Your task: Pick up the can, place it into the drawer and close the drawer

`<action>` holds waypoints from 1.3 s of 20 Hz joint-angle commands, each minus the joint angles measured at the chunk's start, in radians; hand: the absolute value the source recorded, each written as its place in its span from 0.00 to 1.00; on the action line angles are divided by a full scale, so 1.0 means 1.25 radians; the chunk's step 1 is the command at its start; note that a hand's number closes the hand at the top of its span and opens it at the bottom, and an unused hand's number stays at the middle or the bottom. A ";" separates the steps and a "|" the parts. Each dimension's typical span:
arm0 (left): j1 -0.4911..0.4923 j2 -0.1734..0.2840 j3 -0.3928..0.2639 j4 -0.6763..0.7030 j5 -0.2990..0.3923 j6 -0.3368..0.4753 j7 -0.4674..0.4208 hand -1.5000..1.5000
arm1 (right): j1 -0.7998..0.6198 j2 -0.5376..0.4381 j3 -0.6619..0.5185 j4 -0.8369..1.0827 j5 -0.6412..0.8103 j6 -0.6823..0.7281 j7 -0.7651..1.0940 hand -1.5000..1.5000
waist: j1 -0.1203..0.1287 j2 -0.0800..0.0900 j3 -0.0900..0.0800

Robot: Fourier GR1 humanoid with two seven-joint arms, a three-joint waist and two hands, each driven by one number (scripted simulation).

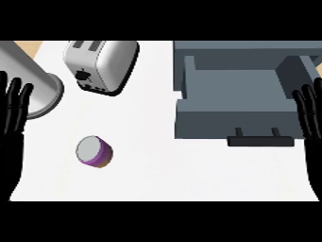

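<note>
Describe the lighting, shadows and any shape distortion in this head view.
Head view: even, soft light with no glare on the white counter; the toaster shows its black base along its lower right edge, and the can casts only a faint shadow. The open drawer is shaded darker inside. The steep downward angle makes the toaster lean. Both hands, left and right, rest open at the edges.

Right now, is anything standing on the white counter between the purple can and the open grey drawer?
Nothing visible does. The short purple can with a grey lid stands alone on the white counter, and only bare surface lies between it and the open grey drawer to its right.
</note>
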 commanded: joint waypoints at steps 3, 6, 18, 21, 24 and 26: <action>-0.002 0.061 -0.027 0.001 0.179 -0.184 -0.012 0.00 | 0.009 0.010 0.022 0.022 -0.014 0.025 -0.049 0.00 | -0.002 0.004 -0.007; 0.010 0.121 -0.058 0.050 0.313 -0.360 -0.063 0.00 | -0.010 -0.001 0.032 0.006 -0.013 0.033 -0.018 0.00 | -0.007 0.007 -0.011; 0.136 0.311 0.122 0.076 0.485 -0.484 0.158 0.00 | 0.151 -0.052 -0.205 -0.030 -0.158 0.039 0.110 0.00 | -0.005 0.004 -0.007; 0.126 0.370 0.212 0.137 0.572 -0.555 0.143 0.00 | 0.139 -0.060 -0.227 -0.020 -0.180 0.047 0.122 0.00 | -0.004 0.004 -0.007; 0.183 0.381 0.261 0.115 0.615 -0.593 0.154 0.00 | 0.221 -0.029 -0.224 -0.030 -0.173 0.072 0.059 0.00 | -0.003 0.003 -0.007; 0.126 0.365 0.224 0.085 0.629 -0.521 0.226 0.00 | 0.152 -0.063 -0.253 -0.009 -0.190 0.074 0.105 0.00 | -0.004 0.004 -0.007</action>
